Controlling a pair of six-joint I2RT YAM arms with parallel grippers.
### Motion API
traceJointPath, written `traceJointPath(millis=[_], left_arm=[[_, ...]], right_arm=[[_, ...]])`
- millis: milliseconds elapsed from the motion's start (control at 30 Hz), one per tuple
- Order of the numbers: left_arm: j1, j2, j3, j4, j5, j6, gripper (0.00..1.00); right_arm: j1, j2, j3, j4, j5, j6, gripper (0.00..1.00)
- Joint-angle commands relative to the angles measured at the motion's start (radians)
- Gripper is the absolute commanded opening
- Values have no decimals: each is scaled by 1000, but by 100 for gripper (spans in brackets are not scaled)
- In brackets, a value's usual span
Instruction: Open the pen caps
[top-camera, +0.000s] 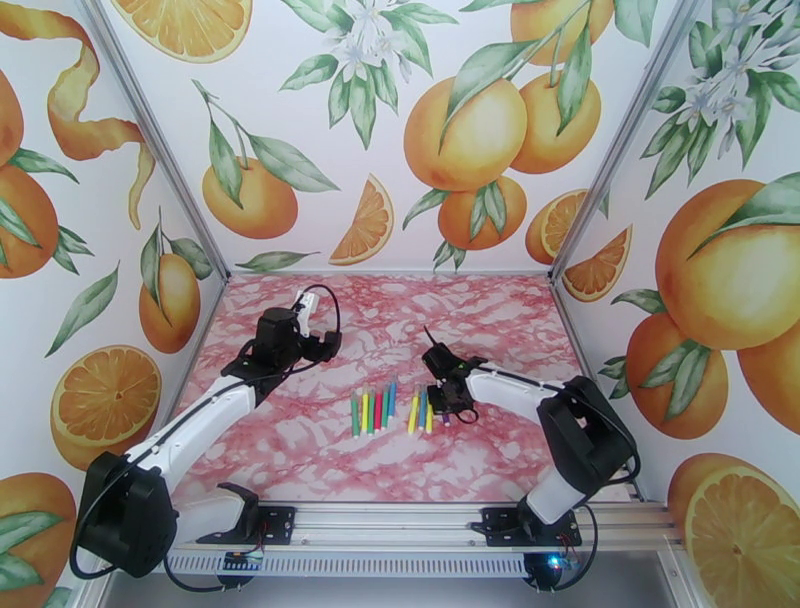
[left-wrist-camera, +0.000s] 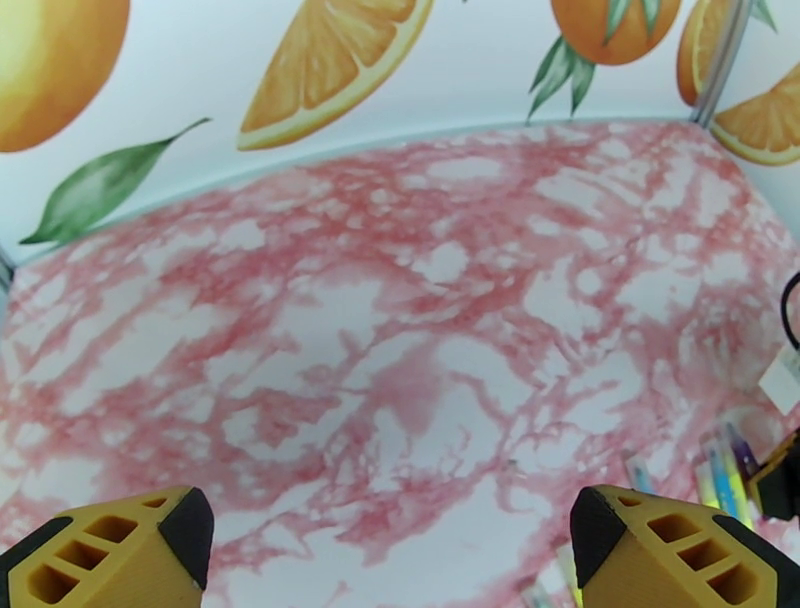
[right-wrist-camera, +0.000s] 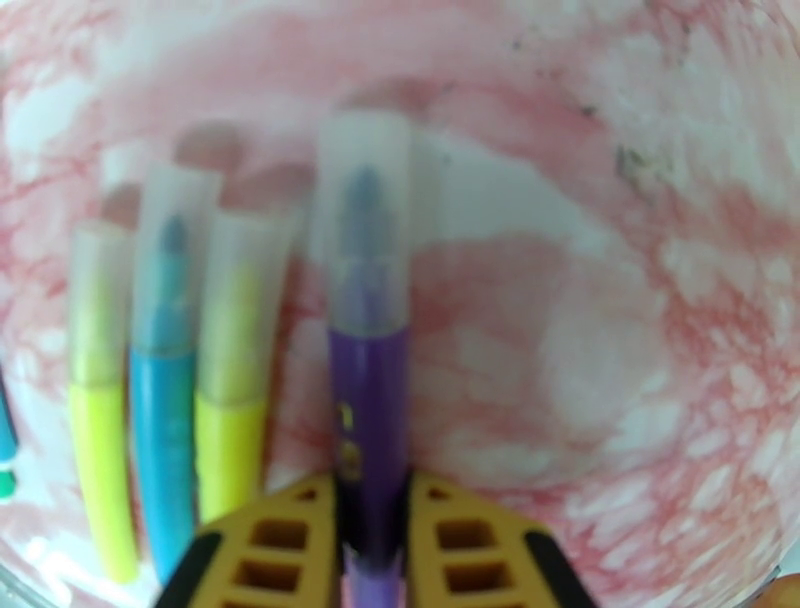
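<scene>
The right gripper (right-wrist-camera: 370, 505) pinches a purple pen (right-wrist-camera: 368, 390) by its barrel, low over the pink marbled surface (right-wrist-camera: 600, 300).
Its clear cap (right-wrist-camera: 362, 200) is on, pointing away from the gripper. Just left lie a yellow pen (right-wrist-camera: 228, 440), a blue pen (right-wrist-camera: 162, 450) and another yellow pen (right-wrist-camera: 100, 470), all capped, none in the way. The top view adds a second pen group (top-camera: 372, 410) further left, and the left gripper (top-camera: 306, 303), spread wide, well beyond.

Far half: you have bare pink-marbled tabletop (top-camera: 400, 300), edge to edge.
Near centre: thin coloured marker pens (top-camera: 380, 408) lie side by side, with narrow gaps.
Row's right end: black-and-yellow right gripper (right-wrist-camera: 370, 520) clamps the purple marker pen (right-wrist-camera: 368, 400); bare table to its right.
Far left: black-and-yellow left gripper (left-wrist-camera: 390, 545), jaws wide, above bare table.
Sides: orange-printed walls (top-camera: 150, 200) hem you in.
</scene>
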Motion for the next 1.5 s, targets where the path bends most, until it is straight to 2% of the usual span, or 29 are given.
traceJointPath(millis=[0,167,467,700,933,1100,1467], left_arm=[[-6,24,36,23,64,-36,98],[-5,57,74,15,151,-79,97],[-24,146,194,-18,379,-159,93],[-59,205,279,-26,486,-201,92],[-75,248,336,-7,567,-257,90],[-98,290,367,5,620,-279,83],[-143,373,445,7,669,-299,73]], right_arm=[[-1,-46,-21,48,23,-24,15],[0,-142,-28,107,-41,-86,15],[-2,-254,-41,294,-168,-139,15],[0,-301,-45,459,-273,-156,15],[-1,-300,-23,535,-332,-173,15],[5,-290,-9,578,-358,-175,15],[28,-275,5,633,-385,-184,16]])
